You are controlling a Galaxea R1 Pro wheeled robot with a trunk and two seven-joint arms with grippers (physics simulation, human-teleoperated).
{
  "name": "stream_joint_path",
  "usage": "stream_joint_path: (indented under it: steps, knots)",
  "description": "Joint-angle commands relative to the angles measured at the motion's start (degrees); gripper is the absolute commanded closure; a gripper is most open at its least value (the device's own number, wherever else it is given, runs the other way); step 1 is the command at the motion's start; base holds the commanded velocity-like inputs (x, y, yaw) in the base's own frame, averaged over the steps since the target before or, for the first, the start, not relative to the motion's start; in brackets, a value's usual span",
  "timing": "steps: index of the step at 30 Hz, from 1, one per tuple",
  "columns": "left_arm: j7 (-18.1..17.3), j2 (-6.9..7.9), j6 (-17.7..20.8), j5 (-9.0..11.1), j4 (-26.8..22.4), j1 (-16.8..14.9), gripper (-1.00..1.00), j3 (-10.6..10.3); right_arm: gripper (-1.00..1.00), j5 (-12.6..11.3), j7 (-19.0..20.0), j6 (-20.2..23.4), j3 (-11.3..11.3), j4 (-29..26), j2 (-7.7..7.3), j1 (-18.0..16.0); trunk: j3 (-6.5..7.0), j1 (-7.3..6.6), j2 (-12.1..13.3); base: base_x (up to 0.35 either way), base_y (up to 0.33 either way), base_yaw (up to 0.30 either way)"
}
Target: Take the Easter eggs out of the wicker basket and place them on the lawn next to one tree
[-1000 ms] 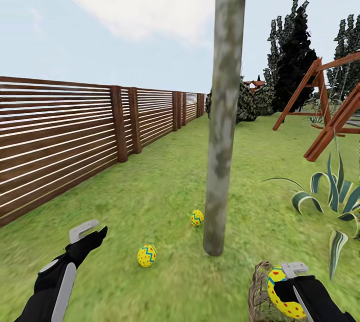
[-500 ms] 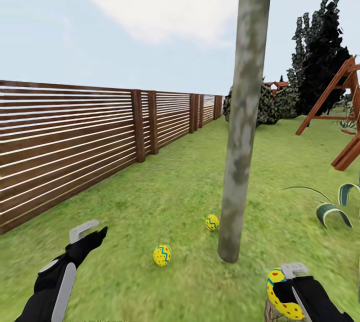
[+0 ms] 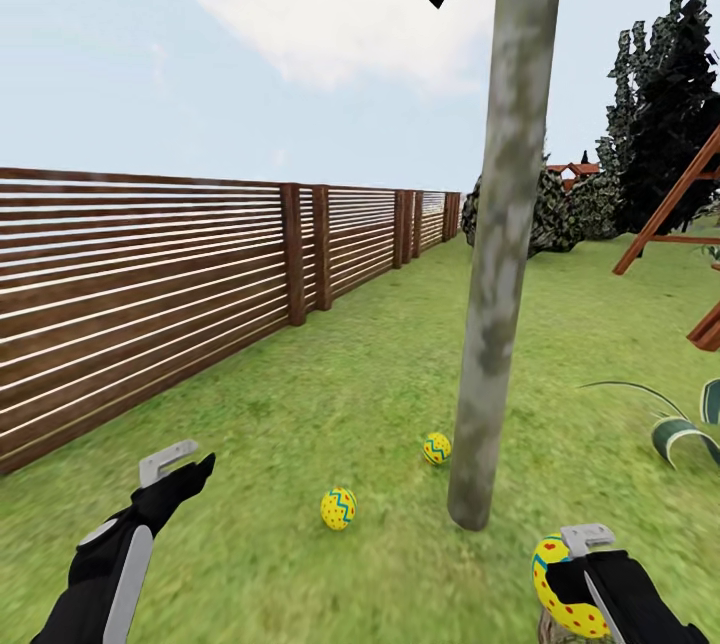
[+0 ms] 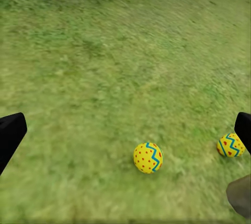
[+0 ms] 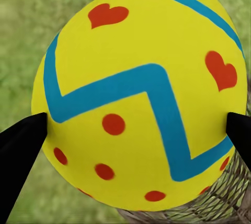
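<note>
The right claw (image 3: 572, 564) is clenched on the third egg (image 5: 141, 93), directly above the wicker basket (image 5: 209, 203); the left claw (image 3: 180, 469) hangs released; two eggs (image 3: 338, 508) lie ahead beside the tree (image 3: 490, 344); released here, the egg would likely drop back into the basket.

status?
Left gripper open, empty. Right gripper shut on third yellow zigzag egg. Two matching eggs on grass by grey-green trunk. Path unobstructed.
</note>
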Motion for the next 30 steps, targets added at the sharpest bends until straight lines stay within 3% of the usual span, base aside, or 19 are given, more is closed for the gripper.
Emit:
stream_joint_path:
  steps: [1,4,7,30]
  knots:
    - [-0.10,-0.04,0.39,0.41,-0.07,-0.05,-1.00,0.16,1.00,0.67,0.53,0.13,-0.05,0.06,0.05,-0.03,0.12,-0.23,0.38,0.000,0.000,0.000]
    - [-0.26,-0.03,0.36,0.40,0.01,-0.05,-1.00,0.16,1.00,0.95,0.55,-0.02,-0.02,0.28,0.09,-0.03,0.29,-0.45,0.78,0.000,0.000,0.000]
    - [-2.77,-0.05,0.22,0.37,2.31,-0.05,-1.00,0.18,1.00,1.03,0.61,-0.03,0.00,0.34,0.10,-0.03,0.29,-0.45,0.78,-0.019,0.100,0.000]
    - [-3.24,0.11,0.27,0.24,3.24,-0.05,-1.00,0.15,1.00,1.11,0.60,-0.03,0.01,0.34,0.40,-0.03,0.29,-0.45,0.78,0.032,0.314,0.000]
